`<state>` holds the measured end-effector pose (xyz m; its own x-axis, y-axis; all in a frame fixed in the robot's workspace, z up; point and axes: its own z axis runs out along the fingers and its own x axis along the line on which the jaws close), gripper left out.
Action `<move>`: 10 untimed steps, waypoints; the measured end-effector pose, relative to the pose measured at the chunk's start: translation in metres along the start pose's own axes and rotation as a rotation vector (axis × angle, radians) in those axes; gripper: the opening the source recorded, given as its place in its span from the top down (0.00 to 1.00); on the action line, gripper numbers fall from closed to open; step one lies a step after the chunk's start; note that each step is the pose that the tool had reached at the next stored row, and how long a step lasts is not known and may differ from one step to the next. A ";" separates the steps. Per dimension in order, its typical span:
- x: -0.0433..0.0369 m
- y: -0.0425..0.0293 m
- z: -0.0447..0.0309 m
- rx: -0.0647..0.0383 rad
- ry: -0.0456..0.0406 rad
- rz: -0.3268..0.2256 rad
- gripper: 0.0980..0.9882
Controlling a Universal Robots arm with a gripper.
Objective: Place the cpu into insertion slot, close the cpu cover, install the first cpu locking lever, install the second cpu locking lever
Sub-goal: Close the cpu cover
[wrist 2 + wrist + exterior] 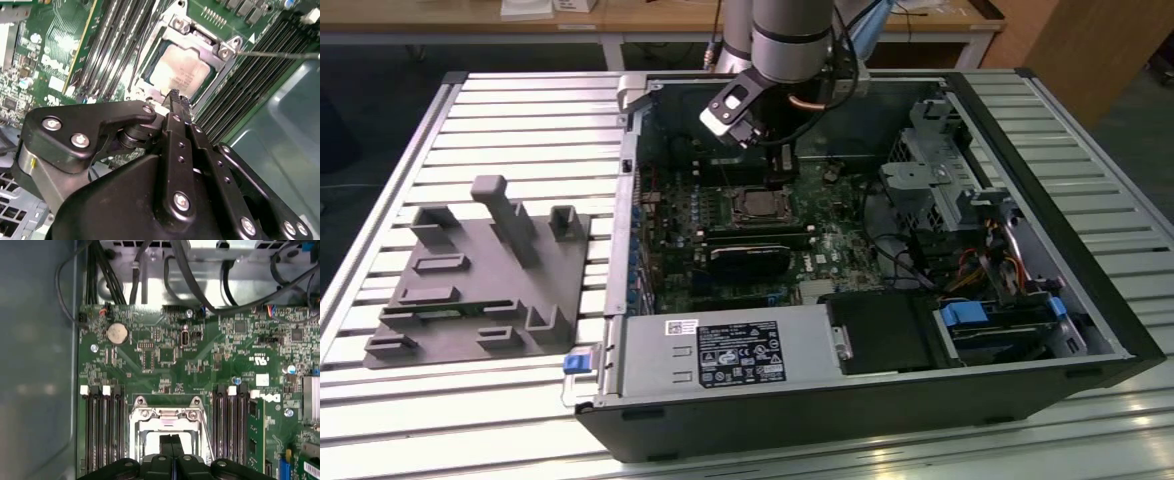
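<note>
Hanging over the socket inside the open computer case [1067, 300] on the slatted table [520, 130], the fingers [173, 107] are pressed together with nothing visible between them. In both wrist views their tips reach past the cpu cover's near edge, and I cannot tell whether they touch it. The cpu [180, 72] lies flat in the insertion slot [732, 206] partly hidden by the fingertips, its dull silver top facing up, so the first step looks done. The cpu cover [202, 40] appears to be lowered around the chip, its silvery frame bordering the top on the far side of the fingers, and in the first wrist view the frame [167, 414] reads as flat against the green circuit board [165, 355]. A thin rod [280, 54] runs out sideways from the far corner of the frame, away from the fingers and across the memory slots [115, 45]. I judge it to be a locking lever not yet latched. The second lever I cannot make out, so both lever steps seem to remain.
</note>
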<state>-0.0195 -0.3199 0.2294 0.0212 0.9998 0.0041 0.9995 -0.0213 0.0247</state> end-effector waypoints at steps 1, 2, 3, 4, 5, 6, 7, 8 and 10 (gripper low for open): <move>0.0000 -0.0014 0.0009 0.000 -0.0003 0.000 0.99; -0.0001 -0.0026 0.0018 0.000 -0.0006 0.000 0.99; -0.0001 -0.0037 0.0026 0.001 -0.0008 0.000 0.99; -0.0001 -0.0049 0.0035 0.001 -0.0010 0.000 0.99; -0.0002 -0.0060 0.0043 0.001 -0.0012 0.000 0.99; -0.0002 -0.0072 0.0051 0.002 -0.0014 0.000 0.99; -0.0002 -0.0085 0.0059 0.002 -0.0015 0.000 0.99; -0.0002 -0.0099 0.0067 0.002 -0.0015 0.000 0.99; -0.0003 -0.0122 0.0078 0.002 -0.0016 0.000 0.99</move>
<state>-0.0315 -0.3200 0.2214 0.0212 0.9998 0.0024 0.9995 -0.0213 0.0222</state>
